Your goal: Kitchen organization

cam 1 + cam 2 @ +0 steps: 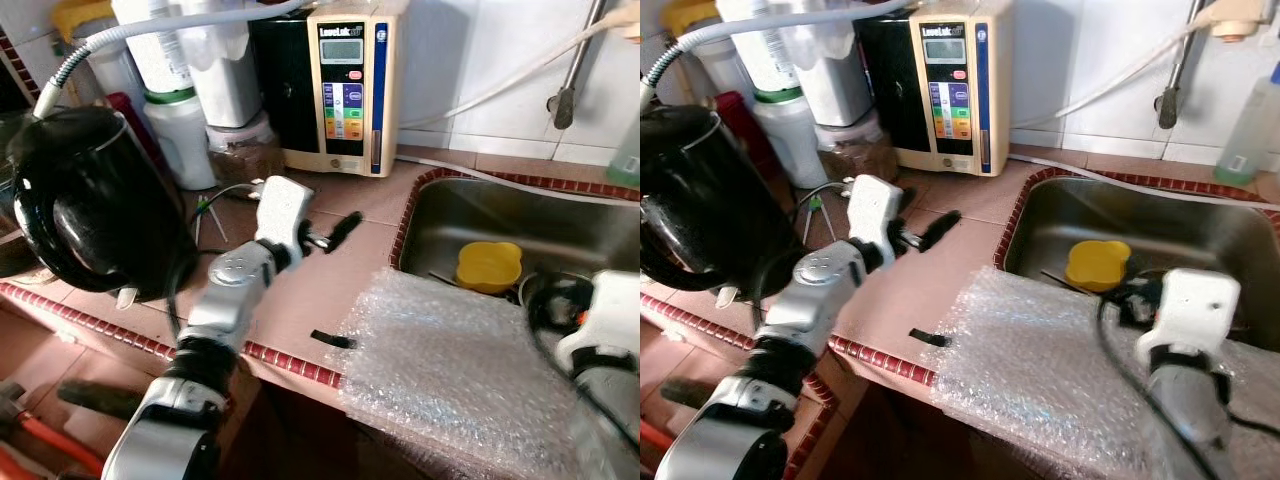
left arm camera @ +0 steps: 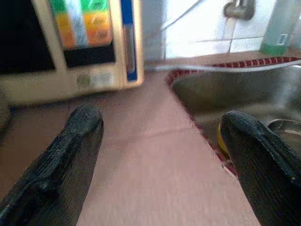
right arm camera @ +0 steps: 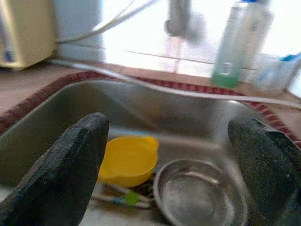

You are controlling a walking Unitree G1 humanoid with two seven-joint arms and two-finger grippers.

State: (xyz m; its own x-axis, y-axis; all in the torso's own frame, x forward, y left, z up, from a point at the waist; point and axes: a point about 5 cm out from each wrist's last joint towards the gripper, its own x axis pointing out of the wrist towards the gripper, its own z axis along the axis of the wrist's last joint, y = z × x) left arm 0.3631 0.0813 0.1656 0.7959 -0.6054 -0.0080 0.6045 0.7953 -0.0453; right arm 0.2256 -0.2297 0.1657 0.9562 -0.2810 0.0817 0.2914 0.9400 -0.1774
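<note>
While both arms reach forward over the counter [image 1: 300,310], nothing is held yet, so this looks like the approach to a pick.

From the head views, the sink [image 1: 440,215] is the landmark. A yellow bowl [image 1: 488,266] lies inside it, with a steel bowl [image 1: 556,296] just beside. Bubble wrap [image 1: 450,380] covers the counter edge in front of the sink, probably as padding. The left gripper [image 1: 335,232] hangs over bare counter beside the sink, away from the bowls. A black kettle [image 1: 90,200] stands well apart from the sink, past the left arm, and a water ioniser [image 1: 345,85] sits behind the counter against the wall. The right gripper [image 1: 1135,300] is at the sink's front rim.

In the left wrist view, the jaws are spread wide with only counter between the fingers [image 2: 70,155].

In the right wrist view, the jaws are also spread, aimed level over the sink; the yellow bowl [image 3: 127,160] sits just beside one finger [image 3: 70,174], the steel bowl [image 3: 200,200] between them. Both bowls look empty. A utensil [image 3: 122,197] lies under the yellow bowl's edge.
</note>
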